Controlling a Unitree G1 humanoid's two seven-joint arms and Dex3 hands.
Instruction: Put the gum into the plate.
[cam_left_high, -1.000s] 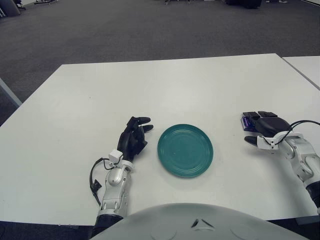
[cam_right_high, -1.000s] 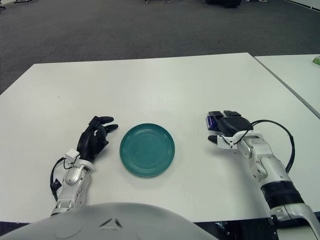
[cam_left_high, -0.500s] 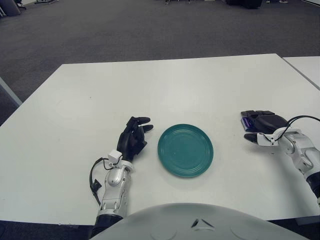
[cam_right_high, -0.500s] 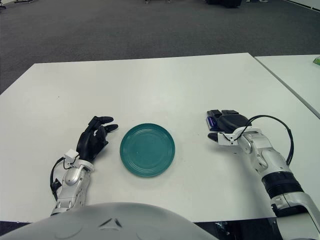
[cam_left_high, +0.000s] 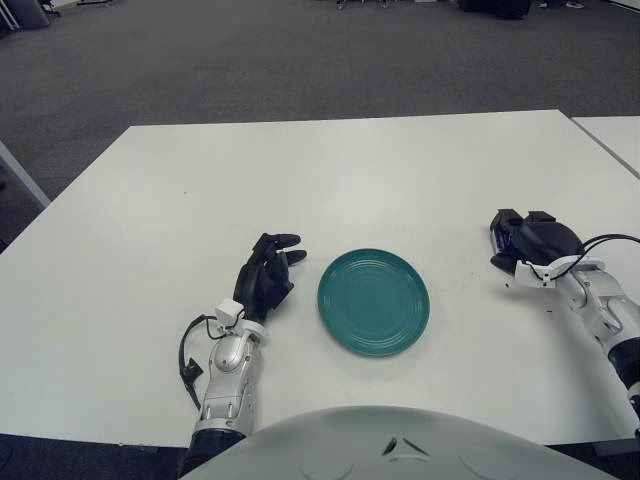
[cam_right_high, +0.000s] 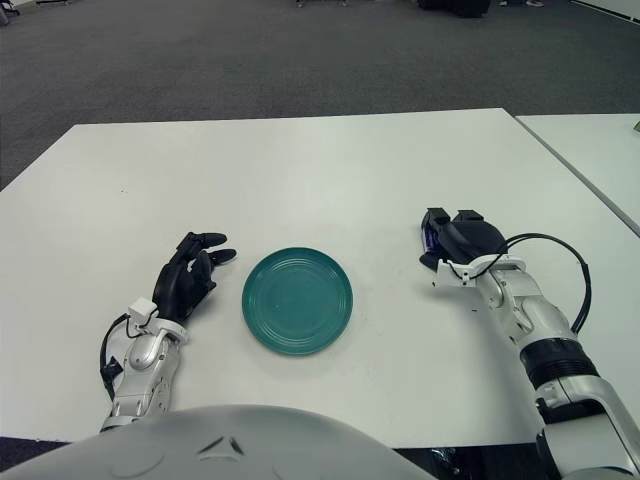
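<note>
Since a second ago our right hand (cam_right_high: 462, 243) has rolled over the purple gum pack (cam_right_high: 430, 238), fingers now curled down onto it, though we cannot tell whether it is truly gripped. We see the gum at the table's (cam_right_high: 300, 170) right side, well apart from the teal plate (cam_right_high: 297, 300). Our left hand (cam_right_high: 185, 278) rests left of the plate, fingers loosely spread, empty. No writing is legible.
</note>
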